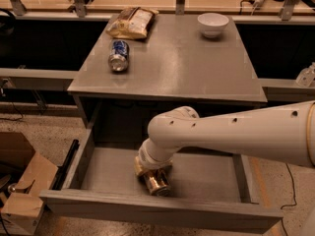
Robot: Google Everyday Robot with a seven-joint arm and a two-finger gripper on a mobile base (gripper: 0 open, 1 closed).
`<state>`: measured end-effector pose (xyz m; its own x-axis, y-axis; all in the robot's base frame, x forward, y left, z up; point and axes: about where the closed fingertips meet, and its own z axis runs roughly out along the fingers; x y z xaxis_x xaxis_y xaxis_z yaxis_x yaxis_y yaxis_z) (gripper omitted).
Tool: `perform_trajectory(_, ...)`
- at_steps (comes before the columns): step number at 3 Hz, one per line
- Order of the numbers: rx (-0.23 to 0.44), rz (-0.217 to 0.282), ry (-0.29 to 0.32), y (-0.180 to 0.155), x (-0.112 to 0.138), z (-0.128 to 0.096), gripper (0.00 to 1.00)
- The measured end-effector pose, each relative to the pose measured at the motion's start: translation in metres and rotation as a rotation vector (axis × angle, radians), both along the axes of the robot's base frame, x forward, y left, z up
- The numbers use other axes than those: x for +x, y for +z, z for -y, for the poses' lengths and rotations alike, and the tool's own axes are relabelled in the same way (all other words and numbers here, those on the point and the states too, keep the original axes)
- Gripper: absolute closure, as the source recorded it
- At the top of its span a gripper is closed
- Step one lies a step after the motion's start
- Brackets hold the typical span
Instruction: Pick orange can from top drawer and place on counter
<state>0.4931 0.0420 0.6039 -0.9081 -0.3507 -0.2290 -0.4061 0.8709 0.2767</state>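
1. In the top drawer (108, 171), near its front panel: orange can (158, 183), on its side, silver end facing forward.
2. Hand (149, 171): directly above the can, touching it; whether closed, cannot tell.

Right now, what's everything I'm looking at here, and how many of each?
top drawer: one, grey, pulled open
orange can: one, orange-brown, on its side in the top drawer
counter: one, grey, above the drawer
blue-and-white can: one, lying on the counter
snack bag: one, yellowish, counter's back left
bowl: one, white, counter's back right
cardboard box: one, brown, on the floor, left
arm: one, white, extends into the drawer
gripper: one, tan, at the orange can
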Motion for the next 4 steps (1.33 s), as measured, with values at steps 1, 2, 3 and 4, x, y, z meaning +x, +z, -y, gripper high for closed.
perform_trajectory(1, 0.0, 0.0, 0.0, 0.002, 0.0, 0.0, 0.87)
perform_trajectory(2, 0.0, 0.0, 0.0, 0.005, 0.0, 0.0, 1.0)
perform_trajectory(3, 0.0, 0.0, 0.0, 0.005, 0.0, 0.0, 1.0)
perform_trajectory(4, 0.06, 0.005, 0.055, 0.023, -0.001, 0.002, 1.0)
